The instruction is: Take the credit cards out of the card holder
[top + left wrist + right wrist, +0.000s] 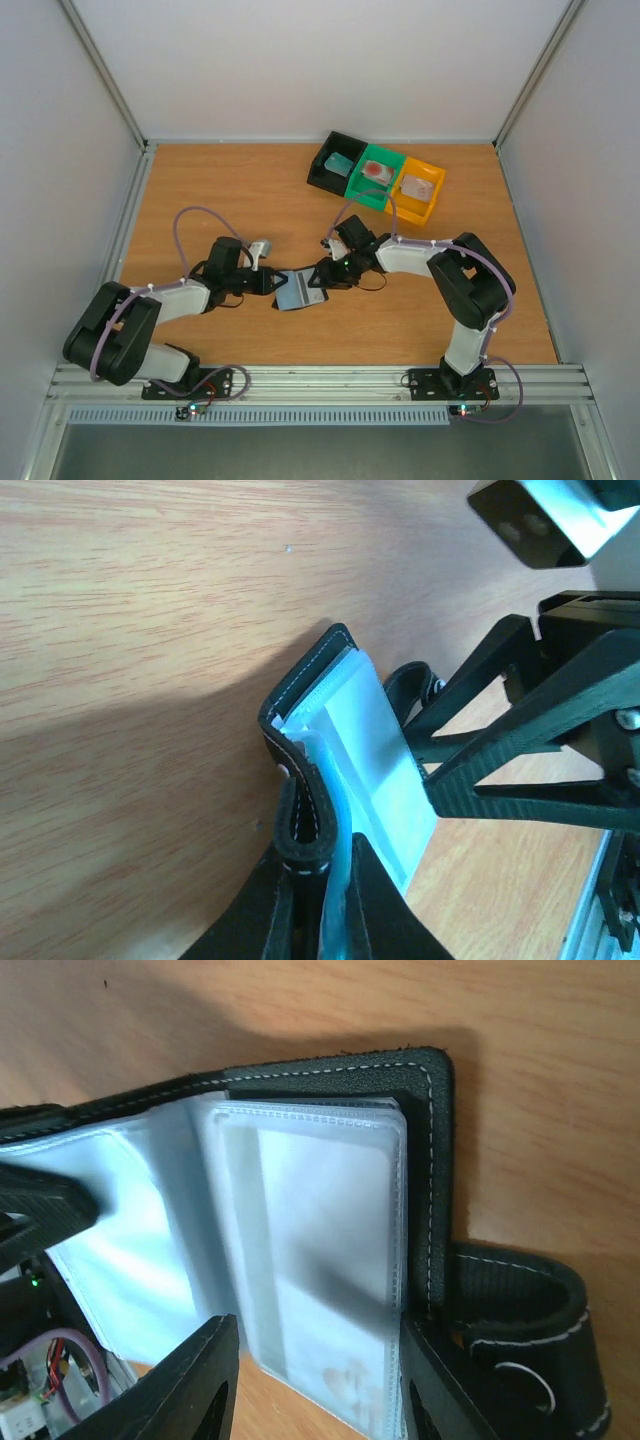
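Left gripper (pixel 320 910) clamps the holder (pixel 300 680) cover, right gripper (pixel 320 1380) gapes astride a sleeve (pixel 310 1230), which could snag and yank the holder loose

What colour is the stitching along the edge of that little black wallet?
White stitching on the black card holder; clearest in the right wrist view.

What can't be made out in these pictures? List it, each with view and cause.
1. Right wrist view: whether a card sits in the sleeves of the wallet; cloudy plastic blurs them.
2. Top view: print on the cards in the trays; too small.
3. Left wrist view: the wallet's near end; left gripper covers it.
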